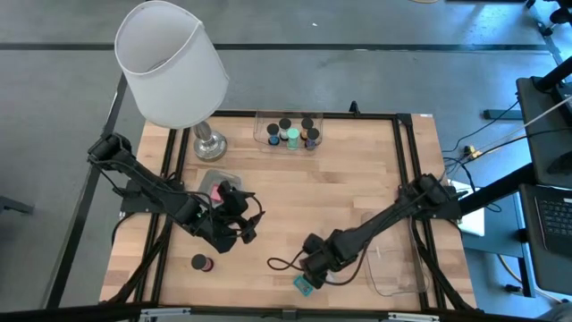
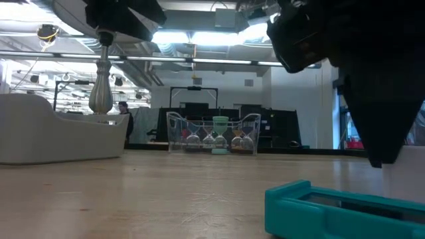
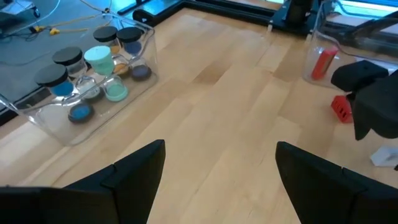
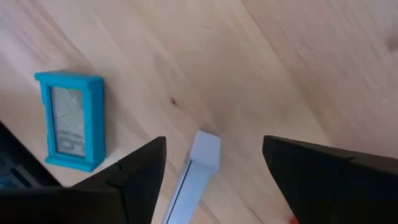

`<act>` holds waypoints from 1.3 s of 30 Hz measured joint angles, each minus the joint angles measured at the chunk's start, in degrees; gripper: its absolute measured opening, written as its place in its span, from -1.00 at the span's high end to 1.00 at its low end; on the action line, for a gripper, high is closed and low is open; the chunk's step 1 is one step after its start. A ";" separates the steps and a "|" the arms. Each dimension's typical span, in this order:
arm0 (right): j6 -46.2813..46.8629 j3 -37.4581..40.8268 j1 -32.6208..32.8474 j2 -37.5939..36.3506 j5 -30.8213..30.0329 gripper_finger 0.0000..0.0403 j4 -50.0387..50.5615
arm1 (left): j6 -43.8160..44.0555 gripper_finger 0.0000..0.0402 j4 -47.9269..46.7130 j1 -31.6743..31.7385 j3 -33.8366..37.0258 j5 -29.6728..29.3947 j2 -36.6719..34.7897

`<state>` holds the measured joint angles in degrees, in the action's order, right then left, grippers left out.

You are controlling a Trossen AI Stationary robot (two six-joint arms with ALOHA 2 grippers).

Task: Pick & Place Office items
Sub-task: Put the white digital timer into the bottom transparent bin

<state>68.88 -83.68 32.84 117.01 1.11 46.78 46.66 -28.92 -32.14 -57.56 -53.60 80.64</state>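
My right gripper [image 1: 313, 268] hovers open near the table's near edge. In its wrist view its fingers stand on either side of a small white stick [image 4: 200, 167] lying flat on the wood. A teal-framed digital display lies flat beside it and shows close up in the low view [image 2: 339, 206]. My left gripper [image 1: 234, 219] is open above bare wood left of centre and holds nothing. A small hourglass with a black top [image 1: 201, 262] stands near the near-left corner. Several hourglasses with coloured sand stand in the far clear tray [image 1: 288, 132] [image 3: 87, 74]. A red block [image 3: 341, 107] lies on the table.
A big white-shaded lamp [image 1: 174, 67] with a metal base [image 1: 210, 143] stands at the far left. A clear tray holding a pink piece [image 1: 214, 183] sits beside my left gripper. Another clear tray [image 1: 393, 264] lies at the near right. Bare wood spreads across the table's middle.
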 joint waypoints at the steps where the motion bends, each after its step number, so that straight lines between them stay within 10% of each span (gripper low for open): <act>1: 0.10 0.00 0.22 0.00 -0.13 -0.34 0.12 | -0.44 -0.51 0.15 0.02 0.00 0.00 0.00; 23: -0.98 0.02 1.55 0.02 -2.08 0.59 0.20 | -0.95 -0.51 0.43 0.04 0.00 -1.18 0.00; 39: -4.84 0.04 1.23 -0.45 -1.53 0.64 0.14 | -0.97 -0.51 0.40 0.04 0.00 -1.20 0.00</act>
<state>64.04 -83.64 34.06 116.56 -0.42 46.92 45.69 -28.51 -32.10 -57.56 -54.81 80.64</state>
